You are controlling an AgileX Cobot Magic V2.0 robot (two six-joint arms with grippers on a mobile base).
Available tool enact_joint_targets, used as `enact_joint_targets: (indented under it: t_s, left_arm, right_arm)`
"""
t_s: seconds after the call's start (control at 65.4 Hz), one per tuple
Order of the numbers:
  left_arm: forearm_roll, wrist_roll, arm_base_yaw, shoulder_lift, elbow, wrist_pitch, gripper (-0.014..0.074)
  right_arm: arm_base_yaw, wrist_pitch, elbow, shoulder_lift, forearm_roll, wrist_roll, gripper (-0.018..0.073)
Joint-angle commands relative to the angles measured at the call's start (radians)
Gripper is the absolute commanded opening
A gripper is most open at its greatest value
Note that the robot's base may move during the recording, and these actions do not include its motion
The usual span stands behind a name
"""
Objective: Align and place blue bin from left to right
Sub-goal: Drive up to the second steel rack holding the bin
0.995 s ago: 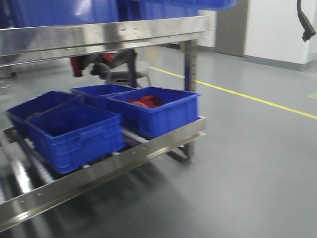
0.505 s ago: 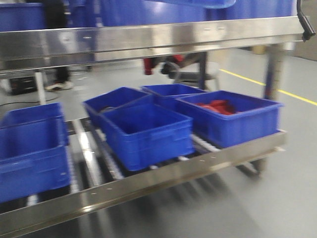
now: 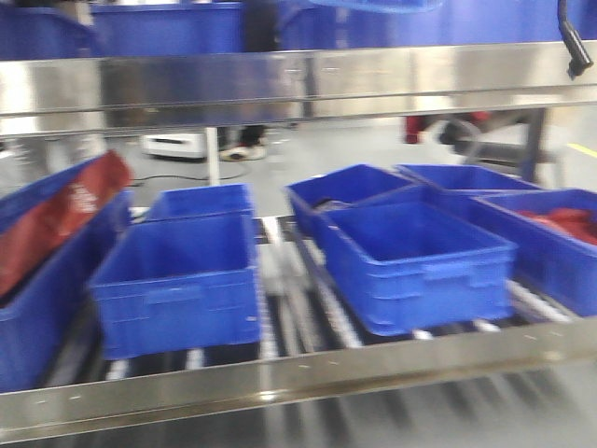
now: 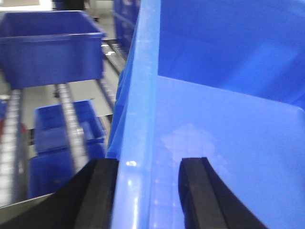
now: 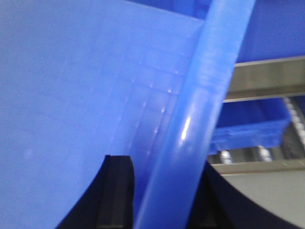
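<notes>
The blue bin (image 4: 228, 119) fills both wrist views and is held up off the rack. My left gripper (image 4: 148, 191) is shut on its rim, one black finger (image 4: 102, 191) outside the wall and the other inside. My right gripper (image 5: 162, 195) is shut on the opposite rim (image 5: 209, 86), with the bin's smooth inner wall (image 5: 71, 86) to its left. In the front view only the bin's lower edge (image 3: 373, 4) shows at the very top.
A steel rack stands in front, with its upper shelf rail (image 3: 280, 84) and lower front rail (image 3: 298, 373). Several blue crates (image 3: 415, 261) (image 3: 182, 280) sit on the lower rollers. Red items lie in the right one (image 3: 560, 233) and the left one (image 3: 56, 215). More crates (image 4: 47, 43) stand on the upper rollers.
The front view has swept left along the rack, so the crates slid rightward in the picture. Two more crates came into view on the left. The grey floor is still in sight.
</notes>
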State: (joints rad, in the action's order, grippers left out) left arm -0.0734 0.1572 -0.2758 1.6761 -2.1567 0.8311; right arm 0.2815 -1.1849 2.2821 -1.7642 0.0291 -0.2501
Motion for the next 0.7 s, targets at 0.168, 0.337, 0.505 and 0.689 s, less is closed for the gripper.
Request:
enact_joint_targets:
  t_s: [0.168,0.337,0.505,0.689]
  left_arm:
    - [0.062,-0.022,-0.020,-0.037,-0.022,-0.094,-0.0111]
    - [0.062,-0.022,-0.020,-0.037,-0.022,-0.094,-0.0111]
    - [0.062,-0.022,-0.020,-0.037,-0.022,-0.094,-0.0111]
    - [0.062,-0.022,-0.020,-0.037,-0.022,-0.094,-0.0111]
  right_arm:
    - [-0.001,0.101,0.013,0.008,-0.005,-0.003,-0.0070]
    - [-0.001,0.101,0.013,0.008,-0.005,-0.003,-0.0070]
    - [-0.001,0.101,0.013,0.008,-0.005,-0.003,-0.0070]
    - [-0.001,0.101,0.013,0.008,-0.005,-0.003,-0.0070]
